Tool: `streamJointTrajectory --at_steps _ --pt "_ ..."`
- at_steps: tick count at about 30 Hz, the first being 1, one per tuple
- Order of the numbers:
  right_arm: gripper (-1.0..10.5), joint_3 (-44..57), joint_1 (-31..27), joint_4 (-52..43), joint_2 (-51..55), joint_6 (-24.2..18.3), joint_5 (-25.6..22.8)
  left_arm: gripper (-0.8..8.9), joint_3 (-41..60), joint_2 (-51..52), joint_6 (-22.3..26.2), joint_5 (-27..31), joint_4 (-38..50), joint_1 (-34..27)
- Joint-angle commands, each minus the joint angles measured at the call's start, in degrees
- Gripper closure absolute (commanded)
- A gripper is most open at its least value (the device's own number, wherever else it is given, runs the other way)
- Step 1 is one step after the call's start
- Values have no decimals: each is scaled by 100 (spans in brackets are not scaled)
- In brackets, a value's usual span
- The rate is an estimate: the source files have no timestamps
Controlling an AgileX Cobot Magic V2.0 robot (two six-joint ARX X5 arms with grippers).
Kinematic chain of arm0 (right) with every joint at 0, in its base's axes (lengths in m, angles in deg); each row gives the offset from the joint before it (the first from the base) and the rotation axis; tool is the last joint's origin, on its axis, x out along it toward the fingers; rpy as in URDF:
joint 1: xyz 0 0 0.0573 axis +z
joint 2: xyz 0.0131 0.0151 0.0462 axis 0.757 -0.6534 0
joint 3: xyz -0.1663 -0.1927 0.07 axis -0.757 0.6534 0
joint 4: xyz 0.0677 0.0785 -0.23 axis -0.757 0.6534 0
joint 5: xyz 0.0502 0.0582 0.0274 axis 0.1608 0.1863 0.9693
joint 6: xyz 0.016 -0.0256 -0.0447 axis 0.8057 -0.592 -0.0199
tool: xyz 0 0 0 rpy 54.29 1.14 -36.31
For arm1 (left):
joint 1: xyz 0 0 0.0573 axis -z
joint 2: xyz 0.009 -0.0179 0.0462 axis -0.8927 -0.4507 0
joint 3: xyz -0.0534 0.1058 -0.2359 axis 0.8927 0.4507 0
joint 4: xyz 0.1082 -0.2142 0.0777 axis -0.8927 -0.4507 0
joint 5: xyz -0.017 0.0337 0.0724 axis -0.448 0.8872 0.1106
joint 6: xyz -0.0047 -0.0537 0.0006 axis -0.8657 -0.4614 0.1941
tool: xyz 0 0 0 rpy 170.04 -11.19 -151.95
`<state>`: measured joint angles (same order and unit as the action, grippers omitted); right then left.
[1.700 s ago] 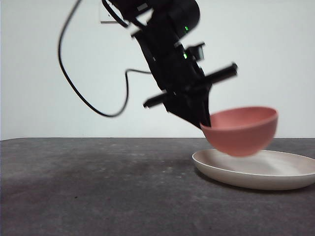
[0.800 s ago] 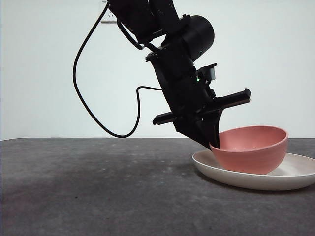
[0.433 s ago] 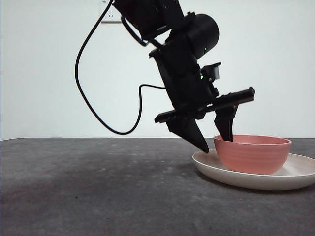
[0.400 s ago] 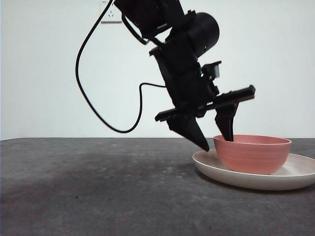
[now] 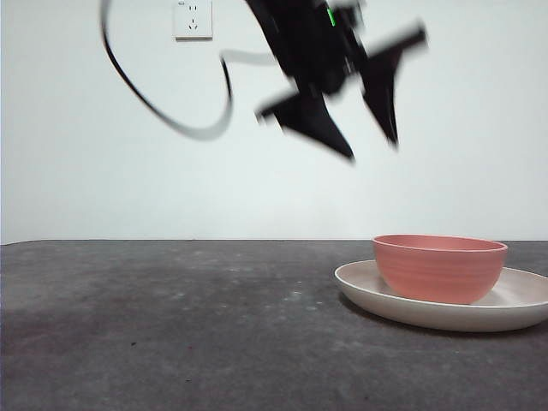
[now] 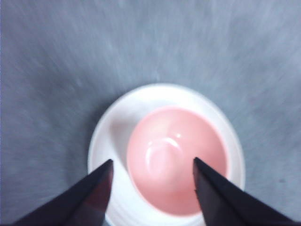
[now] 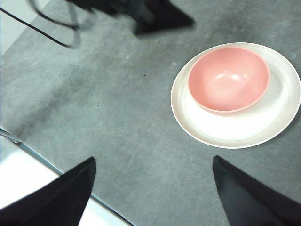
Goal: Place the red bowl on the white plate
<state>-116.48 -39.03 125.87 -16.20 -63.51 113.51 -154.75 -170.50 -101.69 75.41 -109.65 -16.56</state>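
Observation:
The red bowl stands upright on the white plate at the right of the front view, free of any gripper. My left gripper is open and empty, high above the bowl and blurred with motion. The left wrist view looks straight down on the bowl in the plate between the spread jaws of the left gripper. The right wrist view shows the bowl on the plate from a distance. My right gripper is open and empty, well off from the plate.
The dark grey tabletop stretches to the left of the plate. A wall socket sits on the white wall behind. The left arm's cable hangs in a loop at the upper left. The table's edge shows in the right wrist view.
The left gripper lowered the bowl onto the plate, opened its jaws and let go, then rose well above the bowl. The bowl stays on the plate.

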Motion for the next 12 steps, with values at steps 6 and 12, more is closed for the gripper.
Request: streamJointTrajectory --at_steps 6,12 --pt "550 -101 20 -52 -13 35 -254 491 -109 1357 398 645 -796 -140" --pt "550 -101 20 -57 -13 35 -280 493 494 2586 461 678 -907 -367"
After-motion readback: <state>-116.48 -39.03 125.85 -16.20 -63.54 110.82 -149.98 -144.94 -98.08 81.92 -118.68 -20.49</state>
